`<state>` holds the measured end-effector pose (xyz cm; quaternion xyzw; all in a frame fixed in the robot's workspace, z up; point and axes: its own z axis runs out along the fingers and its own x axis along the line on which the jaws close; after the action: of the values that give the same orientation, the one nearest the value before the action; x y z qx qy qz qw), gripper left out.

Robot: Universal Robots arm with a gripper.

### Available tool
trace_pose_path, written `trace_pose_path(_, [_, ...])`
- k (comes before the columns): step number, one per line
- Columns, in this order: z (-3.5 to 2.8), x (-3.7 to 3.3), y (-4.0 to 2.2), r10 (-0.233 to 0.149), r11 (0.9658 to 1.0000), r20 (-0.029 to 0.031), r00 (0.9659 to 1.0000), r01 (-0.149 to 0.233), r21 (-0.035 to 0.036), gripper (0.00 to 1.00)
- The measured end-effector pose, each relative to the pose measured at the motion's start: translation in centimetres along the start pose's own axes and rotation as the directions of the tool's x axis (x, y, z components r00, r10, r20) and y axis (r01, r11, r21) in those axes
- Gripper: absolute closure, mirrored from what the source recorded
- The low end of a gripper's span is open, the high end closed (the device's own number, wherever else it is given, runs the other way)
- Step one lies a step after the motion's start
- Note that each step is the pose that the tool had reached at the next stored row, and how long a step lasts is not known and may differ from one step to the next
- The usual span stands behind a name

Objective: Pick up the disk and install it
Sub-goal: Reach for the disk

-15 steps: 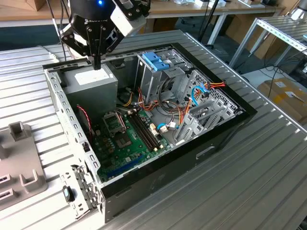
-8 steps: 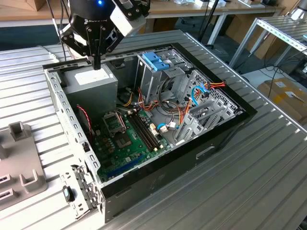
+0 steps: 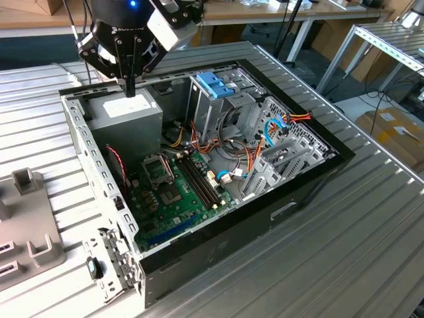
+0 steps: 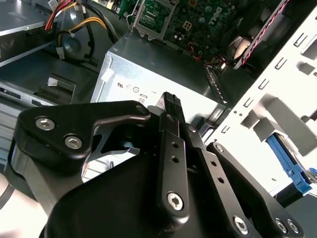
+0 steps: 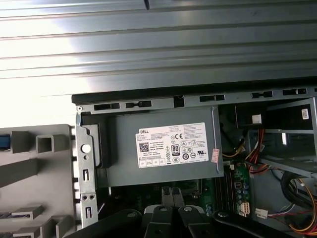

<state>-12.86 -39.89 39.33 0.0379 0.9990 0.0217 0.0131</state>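
My gripper (image 3: 130, 89) hangs over the grey power supply (image 3: 126, 114) in the far left corner of the open computer case (image 3: 218, 218). Its black fingers (image 4: 171, 106) are pressed together with nothing between them, and their tips (image 5: 172, 194) sit just above the supply's labelled top (image 5: 171, 148). A light-blue plastic rail (image 4: 286, 158) lies beyond the case's perforated side wall (image 4: 277, 94); it looks like the disk's carrier, and the metal body is hidden. A sliver of the same blue (image 5: 3, 141) shows by the grey fixture.
A tall metal cage topped by a blue bracket (image 3: 215, 83) stands mid-case. The green motherboard (image 3: 175, 192) and loose red, orange and blue cables (image 3: 265, 136) fill the floor. A grey fixture (image 3: 26, 222) sits on the ribbed table (image 3: 344, 252) at the exterior view's left.
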Motion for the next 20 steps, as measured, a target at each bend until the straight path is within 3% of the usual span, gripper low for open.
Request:
trace_pose_path(15, [-0.01,0.3,-0.02,0.0,1.0,0.0,1.0,0.0,0.0,0.89])
trace_pose_path(20, [-0.02,0.91,-0.07,0.0,1.0,0.0,1.0,0.0,0.0,0.89])
